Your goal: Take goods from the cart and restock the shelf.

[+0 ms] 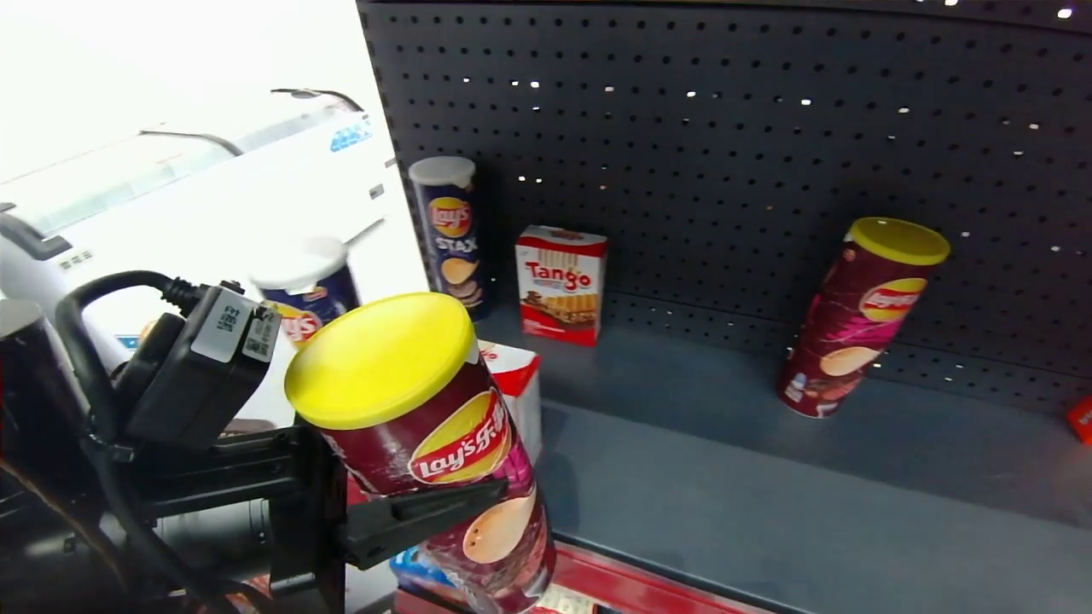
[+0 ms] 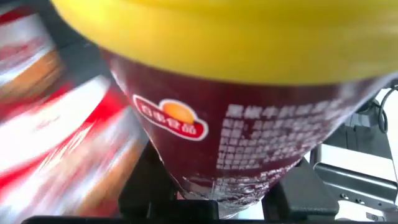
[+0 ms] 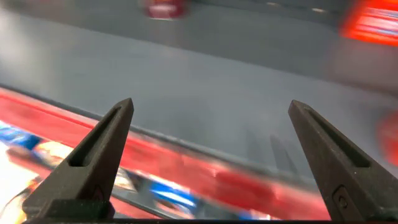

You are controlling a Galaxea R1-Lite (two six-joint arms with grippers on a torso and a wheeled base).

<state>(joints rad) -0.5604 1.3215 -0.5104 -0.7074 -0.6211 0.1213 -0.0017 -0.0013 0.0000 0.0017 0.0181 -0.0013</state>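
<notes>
My left gripper [image 1: 401, 503] is shut on a maroon chip can with a yellow lid [image 1: 426, 426], held upright at the front left, just before the grey shelf board [image 1: 768, 495]. The same can [image 2: 249, 143] looms close in the left wrist view. On the shelf stand another maroon can with a yellow lid [image 1: 862, 320], upright near the pegboard at the right, a blue chip can [image 1: 450, 234] and a red-and-white wafer box [image 1: 560, 284] at the back left. My right gripper [image 3: 211, 155] is open with nothing between its fingers, above the shelf's red front edge [image 3: 205, 168].
A second blue can with a white lid [image 1: 305, 286] and a red-and-white box [image 1: 516, 384] sit behind the held can. Black pegboard [image 1: 725, 128] backs the shelf. A white freezer [image 1: 188, 179] stands to the left. The shelf's middle and front are bare.
</notes>
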